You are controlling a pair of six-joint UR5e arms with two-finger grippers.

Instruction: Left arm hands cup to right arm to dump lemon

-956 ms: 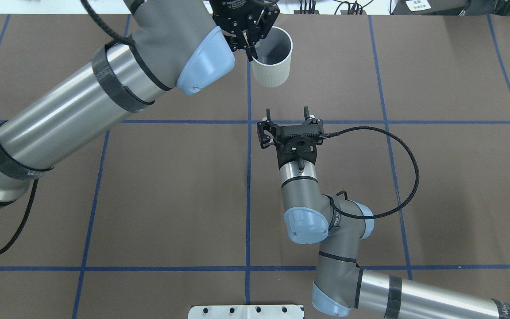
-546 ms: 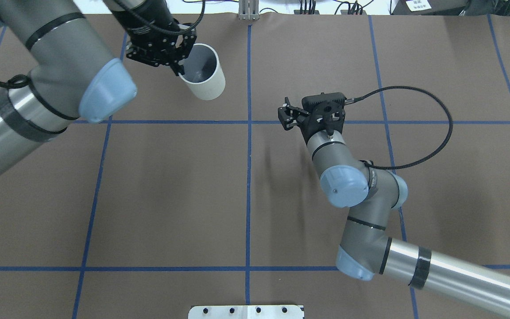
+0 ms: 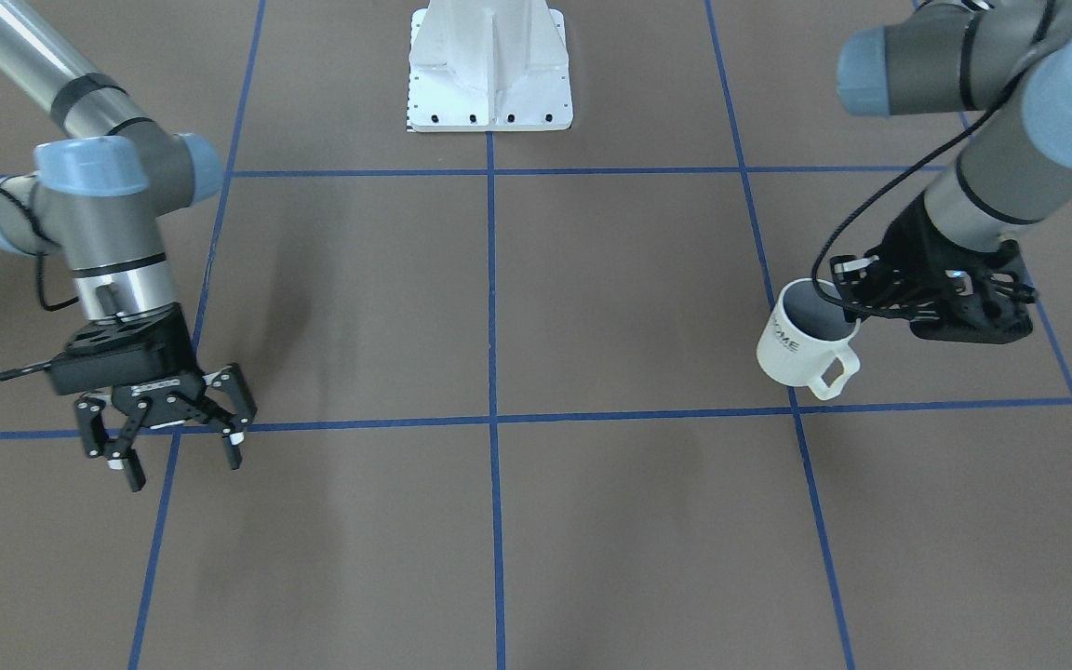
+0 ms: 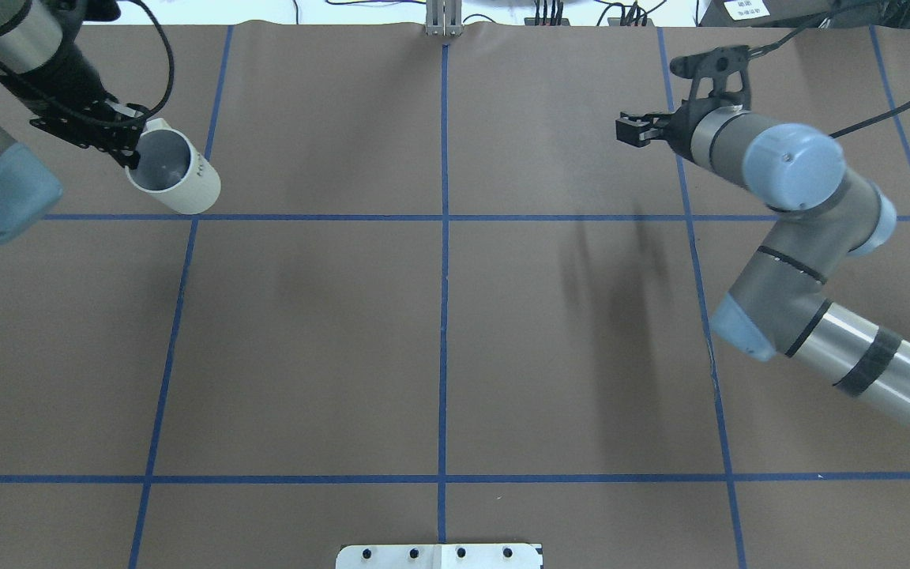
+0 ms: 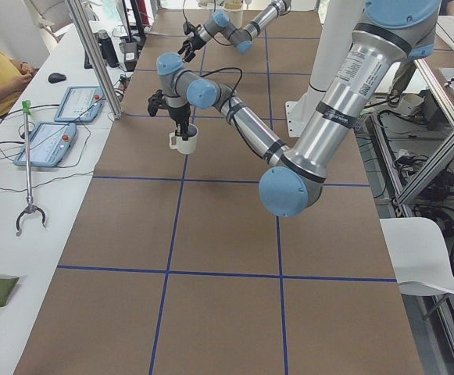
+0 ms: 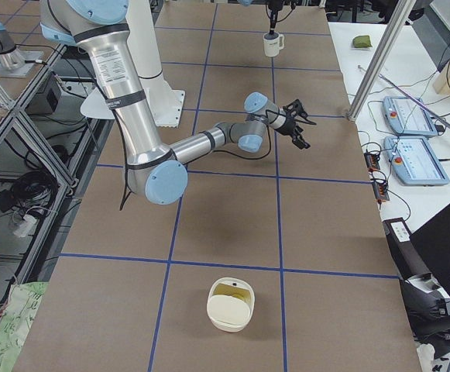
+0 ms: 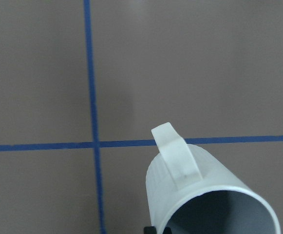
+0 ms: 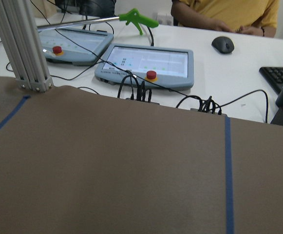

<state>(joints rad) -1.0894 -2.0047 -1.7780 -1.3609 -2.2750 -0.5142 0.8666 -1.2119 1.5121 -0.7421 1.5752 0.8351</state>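
Note:
The off-white cup (image 4: 186,190) with black "HOME" lettering (image 3: 792,349) hangs tilted at the table's far left back. My left gripper (image 4: 133,156) is shut on its rim, one finger inside. The handle is on the gripper's side. The cup's grey inside shows bare in both views; no lemon is in sight there. The left wrist view shows the handle and mouth of the cup (image 7: 190,180) from close up. My right gripper (image 3: 182,465) is open and empty, far off at the table's right back (image 4: 633,130).
The white robot base plate (image 3: 489,65) sits at the near middle edge. A white bowl (image 6: 231,304) with something yellowish inside stands at the table's right end. Operator tablets (image 8: 148,61) and a metal post (image 8: 27,48) lie beyond the far edge.
My left arm swung the cup from the back middle out to the far left. My right arm turned and moved from the centre to the back right, gripper still open.

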